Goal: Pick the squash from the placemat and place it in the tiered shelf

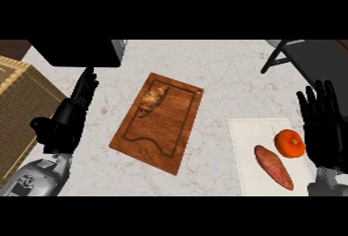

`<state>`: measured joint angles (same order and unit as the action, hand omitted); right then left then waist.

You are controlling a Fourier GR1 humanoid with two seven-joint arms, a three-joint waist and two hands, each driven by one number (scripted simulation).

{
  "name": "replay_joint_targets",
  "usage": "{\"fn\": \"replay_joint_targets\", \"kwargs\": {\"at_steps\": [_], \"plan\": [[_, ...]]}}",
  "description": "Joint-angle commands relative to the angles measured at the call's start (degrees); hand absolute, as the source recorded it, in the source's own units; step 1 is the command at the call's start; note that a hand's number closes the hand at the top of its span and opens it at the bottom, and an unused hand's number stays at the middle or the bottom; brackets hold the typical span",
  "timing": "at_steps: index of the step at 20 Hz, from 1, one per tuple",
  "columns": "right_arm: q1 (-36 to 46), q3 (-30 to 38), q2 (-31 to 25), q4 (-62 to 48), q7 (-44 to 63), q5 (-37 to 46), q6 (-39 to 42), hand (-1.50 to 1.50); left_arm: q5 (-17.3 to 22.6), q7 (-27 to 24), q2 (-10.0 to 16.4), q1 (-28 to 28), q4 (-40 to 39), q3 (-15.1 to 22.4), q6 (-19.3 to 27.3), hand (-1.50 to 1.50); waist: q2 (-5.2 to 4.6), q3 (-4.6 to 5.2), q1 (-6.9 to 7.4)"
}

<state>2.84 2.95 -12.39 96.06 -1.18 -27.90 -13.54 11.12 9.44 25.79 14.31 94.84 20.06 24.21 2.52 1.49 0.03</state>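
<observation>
A white placemat [255,133] lies at the right of the marble counter. On it sit a round orange squash [290,143] and, to its left, a long reddish sweet potato [273,167]. My right hand [323,131] is open with straight fingers pointing away from me, just right of the squash and over the placemat's right edge; I cannot tell whether it touches the squash. My left hand [66,122] is open at the left, holding nothing. The dark legs of the tiered shelf [299,55] show at the top right corner.
A brown wooden cutting board [159,124] with a croissant [152,100] on it lies mid-counter. A wicker basket [14,101] stands at the left edge, and a black block [75,51] at the top left.
</observation>
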Motion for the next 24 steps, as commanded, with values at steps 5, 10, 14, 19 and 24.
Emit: {"fn": "replay_joint_targets", "kwargs": {"at_steps": [5, 10, 14, 19, 24], "plan": [[15.13, -9.55, -1.82, 6.66, 0.15, -13.71, 28.15, 1.5, 1.52, -0.2, 0.37, 0.14, 1.1, 0.65, -3.17, 0.0, -2.28, -2.11, 7.63], [14.18, -13.47, -20.52, -0.96, 0.92, -2.61, 46.67, -1.5, 3.19, -0.85, 0.77, -0.91, -0.02, 0.41, -5.48, 0.0, -4.92, -1.69, 6.43], [14.57, -15.07, -25.39, -4.44, -4.21, -6.67, 64.52, -1.5, 3.95, -0.47, 0.45, -1.59, 0.15, 0.48, -5.88, 0.0, -4.73, -2.01, 5.98], [17.53, -9.86, -32.52, -12.01, -12.98, -6.78, 83.63, -1.5, 4.96, -2.23, 2.03, -2.98, -0.43, -1.72, -7.33, 0.0, -4.23, -2.0, 4.62], [21.61, -5.04, -36.35, -12.28, -14.62, -3.04, 87.32, -1.5, 6.21, -2.78, 2.43, -4.29, 0.26, -2.21, -8.87, 0.0, -3.78, -2.13, 4.16]]}}
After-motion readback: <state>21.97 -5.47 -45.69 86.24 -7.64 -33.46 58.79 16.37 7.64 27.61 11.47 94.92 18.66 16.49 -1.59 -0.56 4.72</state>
